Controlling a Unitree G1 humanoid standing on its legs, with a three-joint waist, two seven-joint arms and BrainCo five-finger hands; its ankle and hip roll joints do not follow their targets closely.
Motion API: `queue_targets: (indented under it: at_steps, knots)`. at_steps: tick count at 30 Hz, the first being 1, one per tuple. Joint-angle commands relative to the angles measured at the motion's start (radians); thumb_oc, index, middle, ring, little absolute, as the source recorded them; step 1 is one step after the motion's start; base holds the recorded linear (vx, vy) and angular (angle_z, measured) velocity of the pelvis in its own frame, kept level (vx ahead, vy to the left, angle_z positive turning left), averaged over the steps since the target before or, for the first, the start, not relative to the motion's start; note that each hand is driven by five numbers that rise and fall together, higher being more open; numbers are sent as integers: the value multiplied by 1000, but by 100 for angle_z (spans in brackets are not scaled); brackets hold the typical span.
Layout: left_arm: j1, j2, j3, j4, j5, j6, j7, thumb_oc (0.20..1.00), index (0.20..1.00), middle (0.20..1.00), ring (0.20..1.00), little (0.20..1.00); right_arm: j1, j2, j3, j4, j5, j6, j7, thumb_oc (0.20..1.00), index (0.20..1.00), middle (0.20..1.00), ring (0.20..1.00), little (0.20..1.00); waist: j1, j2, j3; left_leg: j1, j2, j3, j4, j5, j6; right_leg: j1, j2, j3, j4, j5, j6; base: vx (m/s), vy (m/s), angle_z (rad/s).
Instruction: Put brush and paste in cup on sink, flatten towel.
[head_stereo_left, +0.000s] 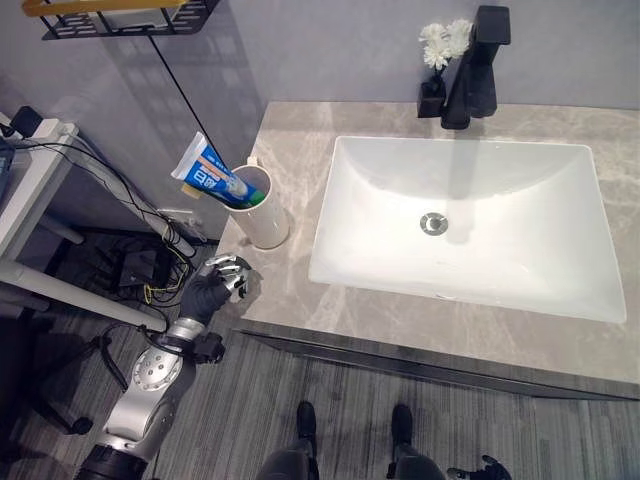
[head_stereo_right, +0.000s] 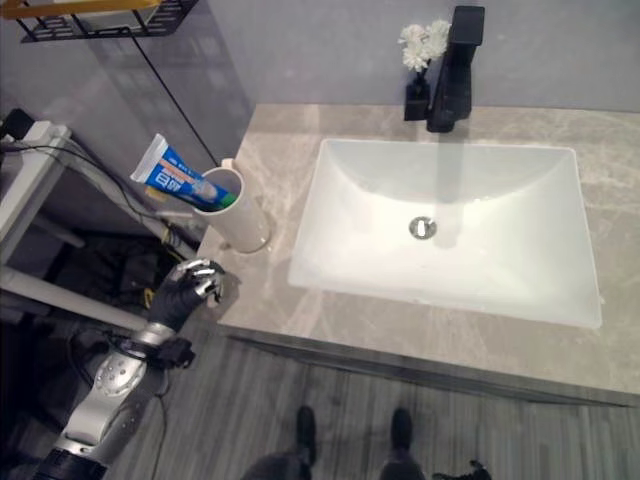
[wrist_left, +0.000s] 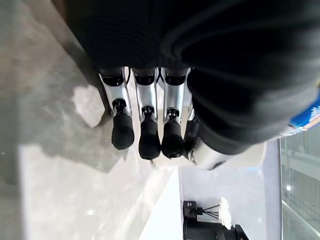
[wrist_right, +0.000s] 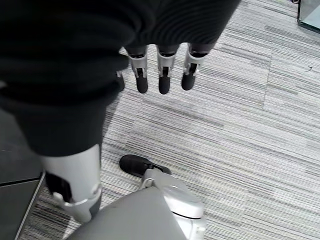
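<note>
Grey marble-patterned table (head_stereo_left: 300, 290) carries a white rectangular sink basin (head_stereo_left: 520, 270) with a round metal drain (head_stereo_left: 433, 223) near its middle. At 12 o'clock of the basin stands a matte black angular faucet (head_stereo_left: 478, 70), and just beside it, toward 9 o'clock, a small black vase of white flowers (head_stereo_left: 436, 70). At 9 o'clock of the basin, near the table's left edge, a white cylindrical cup (head_stereo_left: 262, 210) stands upright. A blue and white toothpaste tube (head_stereo_left: 208, 172) sits in the cup, tilted, its broad crimped end sticking out past the rim toward 10 o'clock. Whether a brush is also inside the cup cannot be told. Left robot hand (head_stereo_left: 222, 278) hovers at the table's front-left corner, at 7 o'clock of the cup and apart from it; in the left wrist view its dark-tipped fingers (wrist_left: 149, 137) hang relaxed and loosely bent over the marble, holding nothing, thumb closed up against them. Right robot hand (wrist_right: 160, 55) shows in the right wrist view, low over grey striped wood-look floor (wrist_right: 250, 125), fingers (wrist_right: 164, 75) straight and apart, empty. At 10 o'clock in the head views, a black wire wall shelf (head_stereo_left: 120, 18) hangs on the grey wall.
</note>
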Motion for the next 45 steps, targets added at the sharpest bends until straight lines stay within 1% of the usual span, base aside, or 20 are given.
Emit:
queue_targets:
  at_steps: [1,6,8,9,11,17,20,23,26,34,39,45]
  knots:
    - [-70,-17,25,35,18,-36,32,200,200,200,200,200,-43,0,74,-28,9,0,5,1000,1000,1000,1000,1000,-21,-48,35,10,-23,49,4,-14,-16,-10,3,18,28,-4,-22,12,-8,-5]
    - [-101,-29,20,55,33,-38,50,200,200,200,200,200,-47,9,98,-45,-5,0,6,1000,1000,1000,1000,1000,-25,-55,39,6,-20,51,4,-16,-18,-16,8,21,33,-9,-27,2,-2,-1]
    - [-112,-50,14,59,19,-37,63,200,200,200,200,200,-48,10,108,-44,-11,2,6,1000,1000,1000,1000,1000,-27,-58,42,5,-18,52,4,-14,-18,-20,10,22,36,-11,-29,4,-20,-1]
    - [-137,-77,5,65,0,-39,80,200,200,200,200,200,-57,13,114,-35,-12,5,2,1000,1000,1000,1000,1000,-29,-61,44,2,-17,50,4,-12,-19,-24,11,22,37,-11,-31,3,-39,0]
    - [-174,-87,-8,57,-1,-44,89,200,200,200,200,200,-62,14,114,-24,-12,9,-1,1000,1000,1000,1000,1000,-32,-62,44,0,-13,49,4,-9,-23,-27,13,18,42,-13,-33,5,-23,0]
    - [-239,-121,-39,55,-5,-52,119,200,200,200,200,200,-67,13,128,-5,-19,13,-10,1000,1000,1000,1000,1000,-40,-62,31,13,-7,54,4,-14,-26,-18,20,18,40,-17,-37,0,0,0]
    - [-243,-128,-50,53,-1,-49,118,200,200,200,200,200,-71,14,133,-9,-17,14,-10,1000,1000,1000,1000,1000,-43,-63,25,22,-3,60,4,-14,-29,-10,24,22,35,-18,-39,0,0,0]
    - [-230,-124,-53,49,3,-44,104,200,200,200,200,200,-68,13,132,-9,-17,14,-7,1000,1000,1000,1000,1000,-44,-64,18,28,0,63,4,-15,-31,-2,25,21,31,-19,-40,0,0,0]
    - [-194,-110,-46,51,6,-33,80,200,200,200,200,200,-53,15,123,5,-25,18,0,1000,1000,1000,1000,1000,-45,-66,-3,48,5,67,4,-17,-34,21,30,22,21,-21,-42,35,-20,-3]
    - [-154,-95,5,81,5,-28,86,200,200,200,200,200,-30,13,112,38,-50,29,11,1000,1000,1000,1000,1000,-51,-68,-29,69,12,86,4,-19,-37,36,39,36,6,-23,-44,14,-16,-5]
    - [-175,-88,16,94,5,-24,99,200,200,200,200,200,-19,6,118,41,-65,34,15,1000,1000,1000,1000,1000,-57,-66,-36,68,17,94,4,-19,-39,33,43,41,3,-22,-44,9,-14,-13]
    - [-237,-85,25,105,-5,-23,138,200,200,200,200,200,-16,10,136,23,-63,37,17,1000,1000,1000,1000,1000,-66,-65,-34,58,24,98,4,-18,-42,20,50,48,2,-20,-44,-4,-15,-5]
